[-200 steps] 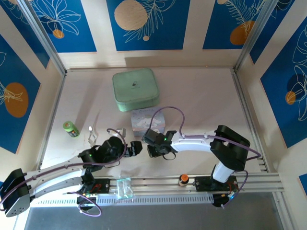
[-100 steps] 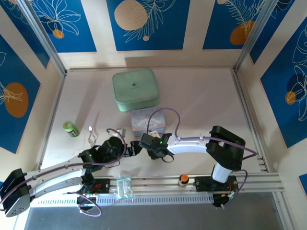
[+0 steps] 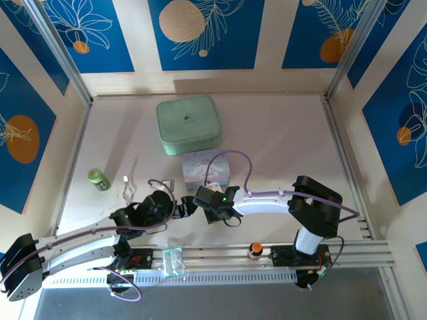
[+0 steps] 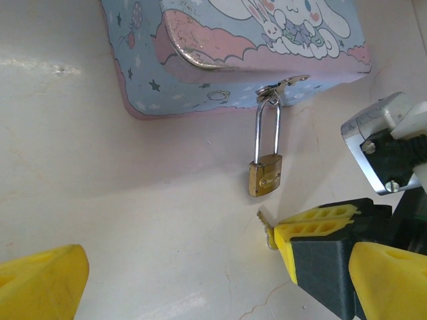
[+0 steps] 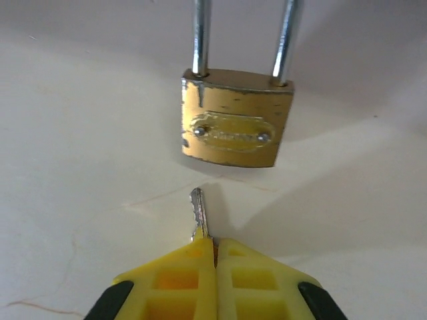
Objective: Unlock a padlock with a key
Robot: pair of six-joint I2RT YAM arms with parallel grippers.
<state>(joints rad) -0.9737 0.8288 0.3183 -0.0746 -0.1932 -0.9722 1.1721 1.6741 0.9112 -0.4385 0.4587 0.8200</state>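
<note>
The small brass padlock (image 5: pixel 237 127) lies flat on the table, its silver shackle (image 4: pixel 267 130) hooked through the hasp of the pastel cartoon box (image 4: pixel 233 47). My right gripper (image 5: pixel 215 257) is shut on the tiny silver key (image 5: pixel 199 213). The key's toothed blade sticks out toward the padlock's bottom edge, a short gap away. In the left wrist view the key (image 4: pixel 265 225) shows just below the padlock (image 4: pixel 265 175), pinched in the right gripper (image 4: pixel 300 230). My left gripper (image 4: pixel 213 287) stands wide open beside it, holding nothing.
A mint green case (image 3: pixel 189 125) sits behind the cartoon box (image 3: pixel 207 167). A green cylinder (image 3: pixel 99 179) stands at the left, with small metal bits (image 3: pixel 127 189) near it. An orange-topped knob (image 3: pixel 255 249) is on the front rail.
My right arm slid left toward the padlock with its jaws already shut on the key. The left arm has stayed still and open.
</note>
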